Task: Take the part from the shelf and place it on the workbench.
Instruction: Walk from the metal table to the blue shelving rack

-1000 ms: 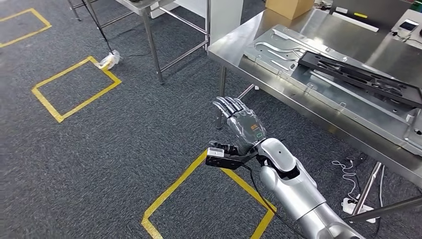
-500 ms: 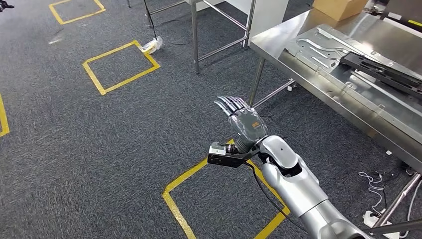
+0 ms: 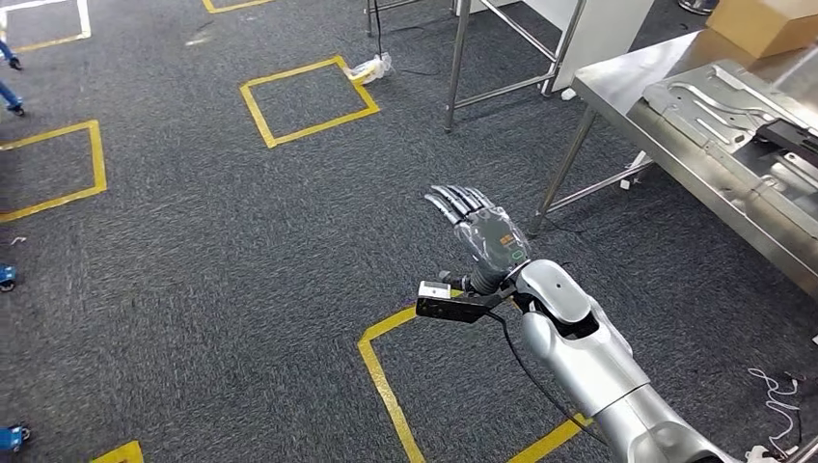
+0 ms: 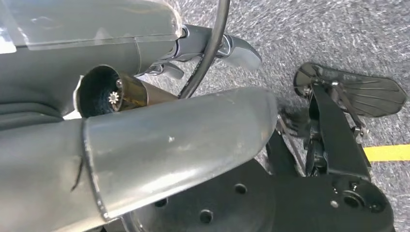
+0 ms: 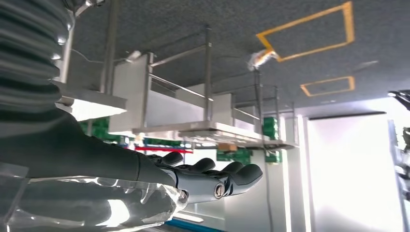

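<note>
My right hand (image 3: pixel 482 236) is held out over the carpet in the head view, palm side down, fingers stretched and holding nothing; its straight fingers (image 5: pixel 212 176) also appear in the right wrist view. The steel workbench (image 3: pixel 617 82) stands at the far right. A silver sheet-metal panel (image 3: pixel 714 116) lies on it, with a black part (image 3: pixel 789 137) on top at the picture's edge. My left hand (image 4: pixel 87 19) hangs low, shown by its clear-covered back; its fingers are open.
A cardboard box (image 3: pixel 767 21) sits on the bench's far end. A steel-frame table (image 3: pixel 458 58) stands beyond my hand, a crumpled bag (image 3: pixel 371 68) near its leg. Yellow tape squares (image 3: pixel 309 96) mark the grey carpet. White cables (image 3: pixel 772 395) lie under the bench.
The camera has turned left, so the workbench and floor marks have slid toward the right of the picture. My right hand keeps the same outstretched pose.
</note>
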You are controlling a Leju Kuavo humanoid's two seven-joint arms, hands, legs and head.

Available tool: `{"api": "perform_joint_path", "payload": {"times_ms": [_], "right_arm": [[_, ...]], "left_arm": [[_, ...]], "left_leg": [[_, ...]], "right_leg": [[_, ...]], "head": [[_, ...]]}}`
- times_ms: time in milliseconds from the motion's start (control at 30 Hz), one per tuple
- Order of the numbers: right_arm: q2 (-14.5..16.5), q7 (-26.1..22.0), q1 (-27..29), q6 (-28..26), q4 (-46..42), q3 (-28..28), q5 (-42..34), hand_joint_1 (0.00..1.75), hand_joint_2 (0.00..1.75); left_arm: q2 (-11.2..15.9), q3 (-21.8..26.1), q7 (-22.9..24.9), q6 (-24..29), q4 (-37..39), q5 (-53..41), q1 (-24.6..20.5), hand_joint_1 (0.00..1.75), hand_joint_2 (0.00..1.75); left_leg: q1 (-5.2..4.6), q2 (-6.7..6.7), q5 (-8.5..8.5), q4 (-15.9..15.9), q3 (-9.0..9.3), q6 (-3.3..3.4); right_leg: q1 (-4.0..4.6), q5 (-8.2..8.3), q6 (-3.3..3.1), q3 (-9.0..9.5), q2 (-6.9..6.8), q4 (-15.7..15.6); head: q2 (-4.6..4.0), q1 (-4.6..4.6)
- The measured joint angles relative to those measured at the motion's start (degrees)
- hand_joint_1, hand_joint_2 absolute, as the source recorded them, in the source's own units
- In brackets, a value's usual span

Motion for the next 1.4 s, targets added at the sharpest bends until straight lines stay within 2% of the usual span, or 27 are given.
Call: {"api": "perform_joint_path", "payload": {"times_ms": [33, 67, 100, 133, 167, 200, 267, 300, 333, 367, 400, 433, 467, 533, 600, 633, 700, 767, 800, 833, 867, 933, 1000, 1033, 1100, 1233, 1400], "right_arm": [[-0.02, -0.05, -0.31, 0.03, -0.02, -0.01, -0.09, 0.0, 1.75], [-0.04, -0.12, -0.48, 0.07, -0.03, -0.01, -0.16, 0.0, 1.75], [-0.06, -0.21, -0.53, 0.12, -0.02, -0.01, -0.23, 0.0, 1.75], [-0.07, -0.32, -0.56, 0.16, 0.0, -0.01, -0.3, 0.0, 1.75], [-0.06, -0.47, -0.57, 0.19, 0.02, -0.01, -0.37, 0.0, 1.75], [-0.08, -0.62, -0.57, 0.2, 0.03, -0.01, -0.46, 0.0, 1.75], [-0.24, -0.84, -0.46, 0.2, 0.07, -0.01, -0.61, 0.0, 1.75], [-0.36, -0.89, -0.33, 0.2, 0.1, -0.01, -0.64, 0.0, 1.75], [-0.45, -0.9, -0.18, 0.2, 0.13, -0.01, -0.66, 0.0, 1.75], [-0.52, -0.91, -0.06, 0.2, 0.15, -0.01, -0.66, 0.0, 1.75], [-0.57, -0.91, -0.01, 0.21, 0.16, -0.01, -0.66, 0.0, 1.75], [-0.61, -0.91, -0.02, 0.21, 0.14, -0.02, -0.66, 0.0, 1.75], [-0.68, -0.91, -0.06, 0.21, 0.09, -0.05, -0.66, 0.0, 1.75], [-0.85, -0.91, -0.18, 0.19, 0.01, -0.15, -0.66, 0.0, 1.75], [-0.96, -0.93, -0.1, 0.25, -0.01, -0.21, -0.66, 0.0, 1.75], [-0.96, -0.95, 0.0, 0.32, 0.01, -0.21, -0.66, 0.0, 1.75], [-1.03, -0.97, 0.12, 0.43, 0.03, -0.21, -0.67, 0.0, 1.75], [-1.27, -0.97, 0.34, 0.53, 0.11, -0.21, -0.68, 0.0, 1.75], [-1.39, -0.97, 0.55, 0.58, 0.17, -0.21, -0.68, 0.0, 1.75], [-1.49, -0.97, 0.79, 0.64, 0.24, -0.21, -0.68, 0.0, 1.75], [-1.54, -0.96, 0.96, 0.72, 0.28, -0.21, -0.68, 0.0, 1.75], [-1.59, -0.96, 0.97, 0.87, 0.31, -0.21, -0.68, 0.0, 0.87], [-1.74, -0.96, 0.84, 0.96, 0.37, -0.22, -0.8, 0.0, 0.0], [-1.81, -0.96, 0.82, 0.97, 0.41, -0.23, -0.91, 0.0, 0.0], [-1.8, -0.95, 0.85, 0.98, 0.49, -0.23, -1.25, 0.0, 0.0], [-1.73, -0.85, 0.71, 1.1, 0.76, -0.32, -1.87, 0.0, 0.0], [-1.65, -0.78, 0.71, 1.33, 1.26, -0.45, -2.44, 0.0, 0.0]], "left_arm": [[-0.1, 0.01, 0.09, 0.01, -0.05, 0.0, -0.07, 0.0, 0.0], [-0.16, 0.01, 0.19, 0.02, -0.09, 0.0, -0.09, 0.0, 0.0], [-0.17, 0.02, 0.31, 0.04, -0.1, 0.0, 0.02, 0.0, 0.0], [-0.13, 0.02, 0.37, 0.09, -0.09, 0.0, 0.11, 0.0, 0.0], [-0.1, 0.04, 0.3, 0.15, -0.09, 0.0, 0.18, 0.0, 0.0], [-0.08, 0.11, 0.09, 0.26, -0.09, 0.0, 0.21, 0.0, 0.0], [-0.07, 0.4, -0.44, 0.62, -0.09, -0.01, 0.1, 0.0, 0.0], [-0.06, 0.57, -0.59, 0.83, -0.09, -0.01, 0.06, 0.0, 0.0], [-0.05, 0.68, -0.63, 1.01, -0.09, -0.02, 0.03, 0.0, 0.0], [-0.03, 0.75, -0.63, 1.15, -0.09, -0.03, 0.04, 0.0, 0.0], [-0.02, 0.79, -0.6, 1.27, -0.09, -0.04, 0.05, 0.0, 0.0], [-0.01, 0.84, -0.57, 1.37, -0.09, -0.04, 0.03, 0.0, 0.0], [-0.02, 0.91, -0.53, 1.43, -0.11, -0.04, -0.03, 0.0, 0.0], [0.01, 1.1, -0.53, 1.5, -0.16, -0.04, -0.21, 0.0, 0.0], [0.1, 1.21, -0.56, 1.6, -0.17, -0.04, -0.17, 0.0, 0.0], [0.15, 1.23, -0.56, 1.66, -0.17, -0.03, -0.07, 0.0, 0.0], [0.23, 1.27, -0.52, 1.8, -0.17, -0.02, 0.06, 0.0, 0.0], [0.32, 1.31, -0.5, 1.91, -0.17, -0.02, 0.01, 0.0, 0.0], [0.37, 1.33, -0.51, 1.93, -0.17, -0.02, -0.03, 0.0, 0.0], [0.39, 1.37, -0.51, 1.95, -0.17, -0.02, -0.06, 0.0, 0.0], [0.39, 1.39, -0.48, 1.99, -0.17, -0.03, -0.03, 0.0, 0.0], [0.36, 1.41, -0.33, 2.13, -0.17, -0.04, 0.04, 0.0, 0.0], [0.34, 1.41, -0.07, 2.24, -0.17, -0.05, -0.04, 0.0, 0.0], [0.34, 1.41, 0.06, 2.26, -0.17, -0.06, -0.1, 0.0, 0.0], [0.39, 1.41, 0.3, 2.27, -0.17, -0.07, -0.11, 0.0, 0.0], [0.5, 1.39, 0.62, 2.25, -0.17, -0.08, 0.1, 0.0, 0.0], [0.52, 1.39, 0.77, 2.16, -0.17, -0.11, -0.05, 0.0, 0.0]], "left_leg": [[0.11, -0.61, 0.81, -0.41, -0.17, -0.27], [0.14, -1.27, 1.7, -0.99, -0.21, -0.63], [0.12, -2.01, 2.66, -1.84, -0.18, -1.04], [0.0, -1.97, 2.72, -2.18, -0.42, -1.3], [-0.19, -1.12, 1.57, -1.59, -0.94, -1.48], [-0.33, 0.25, -0.76, 0.2, -1.68, -1.68], [-0.02, 3.28, -6.54, 7.07, -3.49, -2.18], [0.3, 3.98, -7.79, 10.74, -4.13, -2.61], [0.68, 4.37, -7.53, 13.5, -4.31, -3.06], [1.08, 4.64, -6.19, 14.77, -3.77, -3.54], [1.46, 5.12, -4.63, 13.98, -2.09, -4.05], [1.77, 6.16, -3.89, 11.24, 0.69, -4.53], [1.93, 7.46, -4.34, 7.2, 4.17, -4.97], [1.68, 9.21, -6.98, 0.48, 9.1, -4.46], [1.14, 8.46, -8.01, -1.36, 9.76, -2.94], [1.1, 7.89, -7.74, -1.41, 9.55, -2.32], [1.12, 6.87, -7.06, -1.59, 9.11, -1.16], [1.09, 5.76, -6.47, -1.59, 8.4, -0.43], [1.01, 5.02, -6.23, -1.54, 8.04, -0.28], [0.94, 4.19, -6.03, -1.48, 7.75, -0.24], [0.89, 3.31, -5.87, -1.4, 7.54, -0.28], [0.9, 1.74, -5.69, -1.25, 7.38, -0.45], [0.89, 0.51, -5.48, -1.1, 7.07, -0.87], [0.96, 0.03, -5.31, -1.06, 6.79, -1.18], [1.05, -0.7, -5.01, -1.11, 6.36, -1.68], [1.02, -0.75, -4.49, -1.65, 6.2, -0.32], [1.1, -0.54, -4.11, -2.28, 6.45, -0.6]], "right_leg": [[0.17, -0.12, -0.36, 1.21, 0.6, -2.22], [0.22, 0.1, -0.52, 1.46, 0.29, -3.29], [0.17, 0.94, -0.6, 1.22, -0.49, -3.78], [-0.02, 1.88, -0.75, 1.09, -1.31, -4.71], [-0.26, 2.91, -0.83, 0.83, -2.15, -5.66], [-0.53, 3.95, -0.78, 0.42, -3.02, -6.48], [-0.67, 5.41, -0.56, -0.72, -4.7, -7.04], [-0.72, 5.94, -0.36, -1.46, -5.64, -7.0], [-0.81, 6.38, -0.16, -2.24, -6.57, -6.82], [-0.96, 6.76, 0.11, -3.12, -7.46, -6.49], [-1.17, 7.08, 0.42, -4.08, -8.3, -5.98], [-1.31, 7.27, 0.76, -4.96, -9.04, -5.27], [-1.45, 7.3, 1.15, -5.85, -9.71, -4.4], [-1.47, 7.23, 1.86, -7.0, -11.0, -2.72], [-1.7, 7.33, 2.51, -7.4, -12.33, -1.97], [-1.97, 7.11, 2.9, -7.5, -12.08, -1.68], [-2.46, 4.74, 3.56, -8.7, -9.07, 1.14], [-2.68, 0.47, 3.83, -11.52, -5.45, 8.1], [-2.69, -1.1, 3.82, -12.86, -4.7, 11.66], [-2.7, -1.65, 3.74, -13.51, -4.37, 13.72], [-2.7, -1.09, 3.6, -13.11, -4.19, 13.64], [-2.73, 2.32, 3.17, -9.41, -3.22, 7.25], [-2.75, 4.55, 2.88, -5.85, -1.22, 0.48], [-2.71, 4.76, 2.82, -5.13, -0.54, -1.2], [-2.7, 4.67, 2.82, -5.07, -0.71, -2.0], [-2.79, 5.08, 2.93, -5.25, -1.14, -2.5], [-2.59, 5.34, 2.51, -5.38, -1.12, -2.44]], "head": [[0.0, 0.02], [0.0, 0.03], [0.0, 0.06], [0.0, 0.08], [0.0, 0.03], [0.0, -0.01], [0.0, -0.09], [0.0, -0.09], [0.0, -0.09], [0.0, -0.1], [0.0, -0.11], [0.0, -0.12], [0.0, -0.14], [0.0, -0.08], [0.0, -0.02], [0.0, -0.03], [0.0, -0.03], [0.0, -0.04], [0.0, -0.04], [0.0, -0.04], [0.0, -0.04], [0.0, -0.03], [0.0, -0.03], [0.0, -0.06], [0.0, -0.08], [0.0, -0.12], [0.0, -0.12]]}}
